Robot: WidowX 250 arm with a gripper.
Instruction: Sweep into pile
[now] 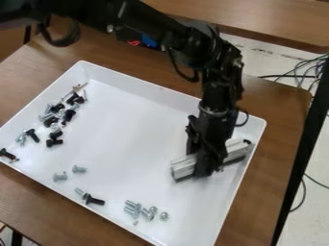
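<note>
In the camera view, my arm [170,33] comes in from the upper left and hangs down over the right-hand part of the white tray [135,139]. My gripper [208,168] is low there, closed about the middle of a pale metal bar [184,166], one end showing to each side of my fingers. The bar lies aslant, its farther end close to the tray's right edge and its nearer end pointing in toward the middle.

The screws lie apart from the bar. Along the tray's left edge I see a loose, mixed scatter of black and silver screws [67,114], with a thin brownish piece [78,87] at its far end, toward the far left corner. A black screw [32,136] lies just beside some silver ones [21,139], and another black screw [7,154] is near the near left corner.

Toward the near edge are two separate silver screws [79,169] [59,177], then a black screw [94,200] with a silver one at its end. Farther right is a small group of silver screws [133,208], one rounded head [164,216] just beside it.

The tray sits on a brown wooden tabletop [283,110]. Dark cables [311,69] run over the pale floor [315,211] beyond.
</note>
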